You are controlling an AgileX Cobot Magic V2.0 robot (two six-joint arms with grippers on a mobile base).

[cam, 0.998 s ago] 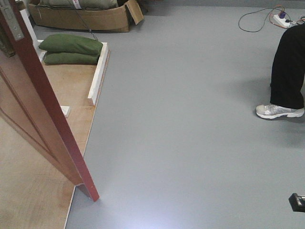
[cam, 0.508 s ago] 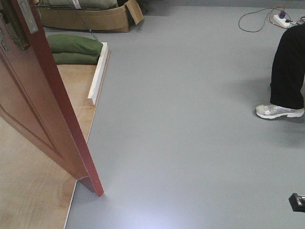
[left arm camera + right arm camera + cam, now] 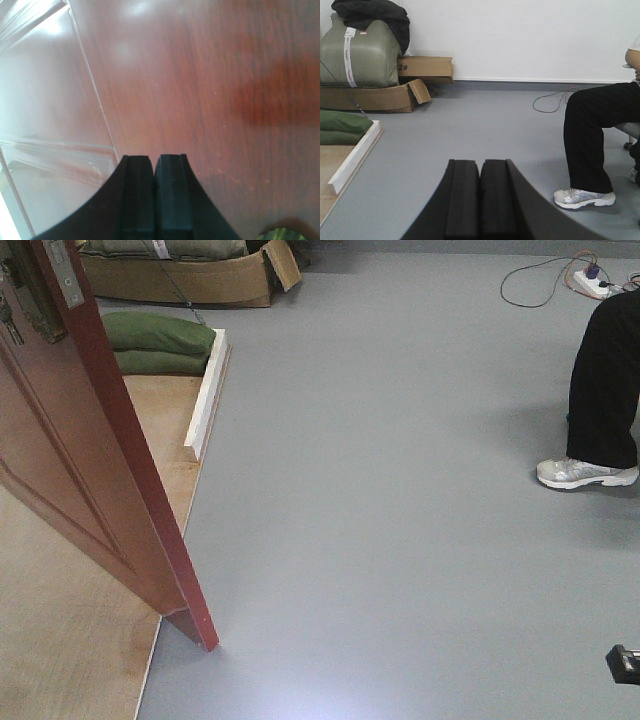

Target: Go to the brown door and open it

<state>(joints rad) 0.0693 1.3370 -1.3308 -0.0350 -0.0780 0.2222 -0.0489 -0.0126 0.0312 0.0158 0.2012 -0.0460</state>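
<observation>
The brown door [image 3: 70, 450] is standing open at the left edge of the front view. Its narrow red edge is slanting down to a bottom corner that is resting just past the edge of the plywood platform [image 3: 60, 660], over the grey floor [image 3: 400, 540]. A dark ornate lock plate [image 3: 30, 300] is showing on the door's face near the top left corner.

The left gripper [image 3: 154, 195] is pointing straight at the door's glossy face, its fingers [image 3: 137, 200] lying pressed together with nothing between them. A recessed panel's moulding is running just to their left. Whether the tips are touching the wood I cannot tell.

The right gripper [image 3: 480, 195] is hanging over bare floor, its fingers [image 3: 495, 200] likewise lying closed on nothing.

Right of the door, the grey floor is stretching wide and open. A white beam [image 3: 205, 395] is bordering the platform's right edge, with green sandbags [image 3: 160, 335] lying against its far end. A cardboard box [image 3: 180, 280] is sitting beyond them. At the right edge, a seated person's black-trousered leg [image 3: 605, 380] and pale sneaker [image 3: 585, 472] are resting on the floor, well apart from the door. A power strip [image 3: 590, 280] with a looping cable is lying in the far right corner.
</observation>
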